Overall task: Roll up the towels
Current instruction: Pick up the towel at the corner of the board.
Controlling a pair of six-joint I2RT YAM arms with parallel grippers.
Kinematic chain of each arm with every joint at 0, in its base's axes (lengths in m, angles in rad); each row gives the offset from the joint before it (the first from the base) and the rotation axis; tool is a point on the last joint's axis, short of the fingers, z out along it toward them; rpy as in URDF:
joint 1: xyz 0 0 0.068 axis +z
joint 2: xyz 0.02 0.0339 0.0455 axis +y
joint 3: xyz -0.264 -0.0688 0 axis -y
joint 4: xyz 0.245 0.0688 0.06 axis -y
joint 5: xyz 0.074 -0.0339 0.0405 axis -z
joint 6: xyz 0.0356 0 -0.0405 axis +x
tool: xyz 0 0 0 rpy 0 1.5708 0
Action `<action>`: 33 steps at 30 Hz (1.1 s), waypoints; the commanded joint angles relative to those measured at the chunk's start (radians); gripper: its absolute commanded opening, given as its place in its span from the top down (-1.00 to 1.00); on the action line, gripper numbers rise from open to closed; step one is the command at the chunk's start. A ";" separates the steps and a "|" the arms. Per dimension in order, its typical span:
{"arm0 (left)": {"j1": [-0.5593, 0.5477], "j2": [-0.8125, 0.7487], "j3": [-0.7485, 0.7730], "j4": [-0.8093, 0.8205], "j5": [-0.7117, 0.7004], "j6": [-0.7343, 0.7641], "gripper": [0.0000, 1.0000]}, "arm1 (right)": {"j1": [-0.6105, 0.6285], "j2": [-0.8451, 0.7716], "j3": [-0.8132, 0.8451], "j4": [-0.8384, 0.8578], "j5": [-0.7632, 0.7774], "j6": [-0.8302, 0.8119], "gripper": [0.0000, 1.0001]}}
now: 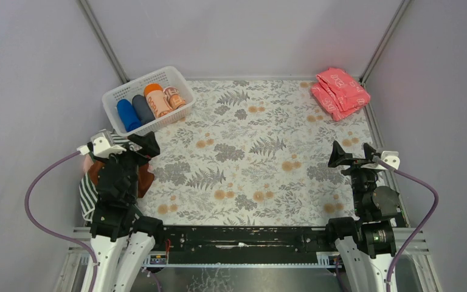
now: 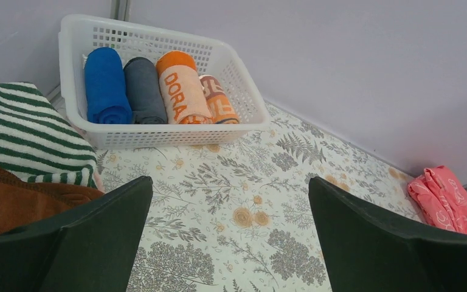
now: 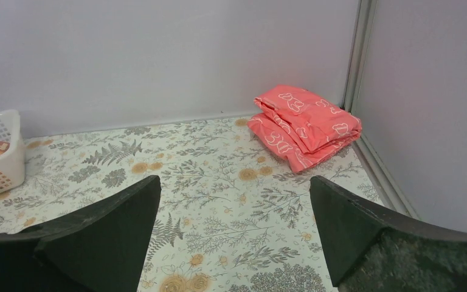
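Unrolled towels lie heaped at the table's left edge, under and beside my left arm. On top is a dark-and-white striped towel [image 2: 27, 131] [image 1: 87, 193], with a rust-brown towel [image 2: 12, 201] [image 1: 145, 180] against it. A sliver of pale pink towel [image 1: 87, 163] peeks out beneath them. My left gripper [image 1: 135, 146] [image 2: 230, 188] hovers just right of the heap, open, with only tablecloth between its fingers. My right gripper [image 1: 352, 155] [image 3: 234, 185] hangs over the right side of the table, open and empty, far from the heap.
A white basket [image 1: 113, 95] [image 2: 158, 137] at the back left holds several rolled towels side by side: blue, grey, orange and brownish. A stack of folded coral-pink cloths [image 1: 339, 92] [image 3: 304, 125] lies in the back right corner. Grey walls enclose the floral-patterned table [image 1: 249, 164].
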 commanded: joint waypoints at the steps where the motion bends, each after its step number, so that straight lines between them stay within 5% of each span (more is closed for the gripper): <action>1: 0.008 0.001 0.014 0.058 -0.050 -0.022 -1.00 | 0.010 -0.009 0.006 0.055 0.017 0.009 -0.99; 14: 0.008 0.081 0.088 -0.065 -0.069 -0.086 -1.00 | 0.011 -0.013 0.009 0.051 0.010 0.035 -0.98; 25: 0.015 0.405 0.196 -0.414 -0.246 -0.362 -1.00 | 0.097 -0.100 -0.013 0.049 0.022 0.006 -0.99; 33: 0.159 0.604 0.286 -0.515 -0.377 -0.409 -1.00 | 0.182 -0.115 -0.026 0.049 0.037 -0.005 -0.98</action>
